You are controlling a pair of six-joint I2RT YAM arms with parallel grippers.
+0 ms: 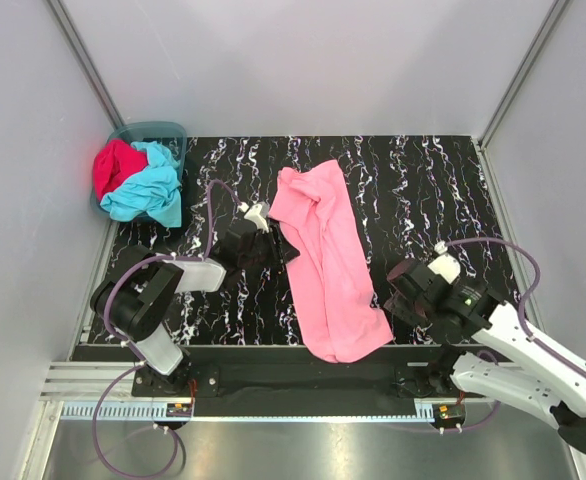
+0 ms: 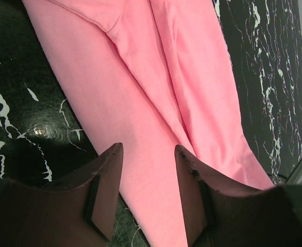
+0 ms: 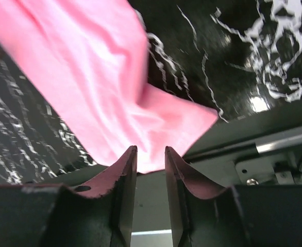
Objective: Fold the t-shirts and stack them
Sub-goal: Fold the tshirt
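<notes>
**A:** Showing the pink t-shirt (image 1: 328, 260) lying as a long, folded strip on the black marbled worktop (image 1: 423, 190), running from near the far edge down to the near edge?

**B:** Confirming. Also showing the turquoise t-shirt (image 1: 153, 192) and the red t-shirt (image 1: 113, 166) bunched together in the teal basket (image 1: 149, 128) at the far left corner, well apart from the pink one.

**A:** Turning to the left pincer (image 2: 148, 152).

**B:** Hanging over the strip's left border with fingers (image 2: 107, 170) spread and pinching nothing. Looking down through the gap onto pink cloth and a sliver of worktop.

**A:** Turning to the right pincer (image 3: 150, 150).

**B:** Sitting near the strip's near right corner, by the worktop's front edge. Standing narrowly parted and gripping nothing. Pointing at the cloth corner just beyond the fingertips, not between them.
</notes>
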